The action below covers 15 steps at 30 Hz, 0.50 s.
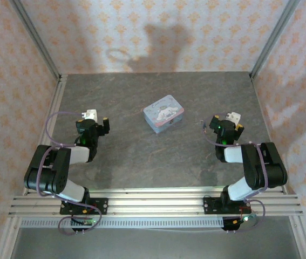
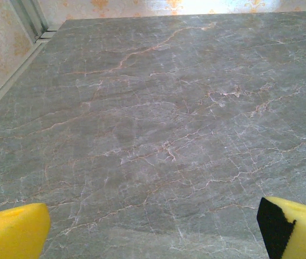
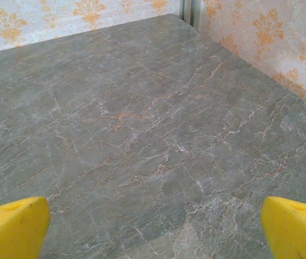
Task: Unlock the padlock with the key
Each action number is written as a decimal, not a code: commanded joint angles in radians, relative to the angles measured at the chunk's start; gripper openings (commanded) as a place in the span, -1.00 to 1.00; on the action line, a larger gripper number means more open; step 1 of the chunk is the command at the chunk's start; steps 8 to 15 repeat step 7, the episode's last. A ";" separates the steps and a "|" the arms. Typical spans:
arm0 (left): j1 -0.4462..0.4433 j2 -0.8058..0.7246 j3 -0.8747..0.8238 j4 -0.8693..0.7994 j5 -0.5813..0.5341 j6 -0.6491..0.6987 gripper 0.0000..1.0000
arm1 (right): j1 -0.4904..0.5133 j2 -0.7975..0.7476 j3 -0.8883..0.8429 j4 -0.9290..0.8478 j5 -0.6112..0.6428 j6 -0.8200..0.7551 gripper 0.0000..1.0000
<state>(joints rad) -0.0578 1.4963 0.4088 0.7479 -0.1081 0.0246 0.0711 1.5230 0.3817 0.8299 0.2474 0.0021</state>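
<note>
The pastel blue-pink tin (image 1: 164, 113) sits lid closed at mid-table (image 1: 142, 156), a white cartoon character printed on top; no writing on it can be read and its contents are hidden. The padlock (image 1: 203, 125) appears as a tiny dark speck on the table, between the tin and the right tool (image 3: 153, 229), just beside that tool; its details are too small to tell. The left tool (image 2: 153, 237) and the right tool both stand wide apart, yellow pads over bare marbled surface, gripping nothing.

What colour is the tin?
The tin is pastel blue with pink edging, best in the top external view.
</note>
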 commanded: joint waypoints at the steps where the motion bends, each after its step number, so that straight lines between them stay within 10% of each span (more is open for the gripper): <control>1: 0.004 0.000 0.018 -0.007 0.002 -0.006 1.00 | -0.004 0.009 0.023 -0.014 0.018 -0.006 0.99; 15: 0.005 0.000 0.018 -0.007 0.003 -0.006 1.00 | -0.004 0.000 0.013 -0.003 0.016 -0.008 0.99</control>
